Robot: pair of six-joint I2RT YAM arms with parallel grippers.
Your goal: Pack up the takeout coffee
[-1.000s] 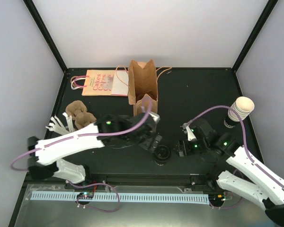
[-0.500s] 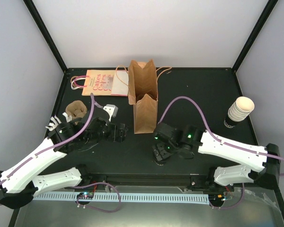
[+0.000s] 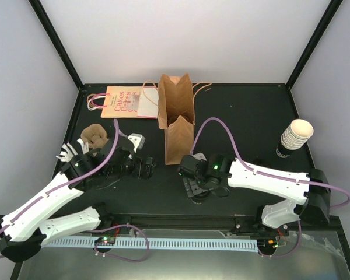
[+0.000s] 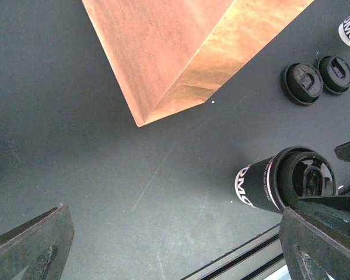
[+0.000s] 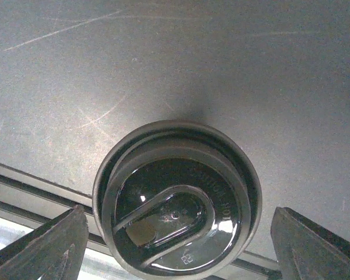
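At tabletop (image 5: pixel 233 52) front edge: right pincer (image 5: pixel 181 248) released, flanking takeout coffee (image 5: pixel 176 198); off-centre clench may topple it. Left pincer (image 4: pixel 175 245) released.

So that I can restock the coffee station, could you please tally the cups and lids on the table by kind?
takeout coffee, lidded: 1
loose black lids: 2
stack of lidless cups: 1
Total: 4
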